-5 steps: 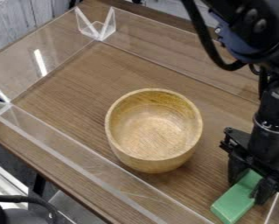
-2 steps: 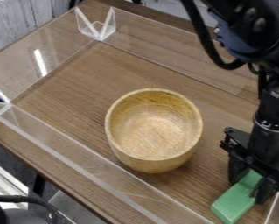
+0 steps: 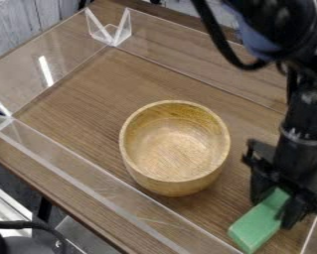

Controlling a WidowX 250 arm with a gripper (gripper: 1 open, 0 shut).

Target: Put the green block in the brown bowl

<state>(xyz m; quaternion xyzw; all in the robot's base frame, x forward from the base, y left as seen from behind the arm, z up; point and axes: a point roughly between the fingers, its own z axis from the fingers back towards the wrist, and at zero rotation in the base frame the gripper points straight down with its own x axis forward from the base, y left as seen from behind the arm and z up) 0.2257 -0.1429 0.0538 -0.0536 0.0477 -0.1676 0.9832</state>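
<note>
On the right side of the camera view, low down near the corner, the black hand [image 3: 283, 198] comes down over the pale green block [image 3: 260, 222]. Its fingertips overlap the upper end of the block, with dark parts on both sides of that end; the hand is closed around the block there, holding it. The hand and the arm [image 3: 273, 45] above it are blurred, so the exact points of contact are hard to make out. The lower end of the block sticks out toward the bottom edge of the view, and the bar lies at a slant over the brown counter [image 3: 87, 94].

Up and to the left of the block, near the middle of the view, sits the round wooden bowl [image 3: 174, 148], upright, its pale grained inside showing. The block is outside the bowl, apart from it. Clear strips cross the counter, and a small transparent piece [image 3: 109, 27] stands near the top left. Black cables [image 3: 26, 233] curl at the bottom left corner.
</note>
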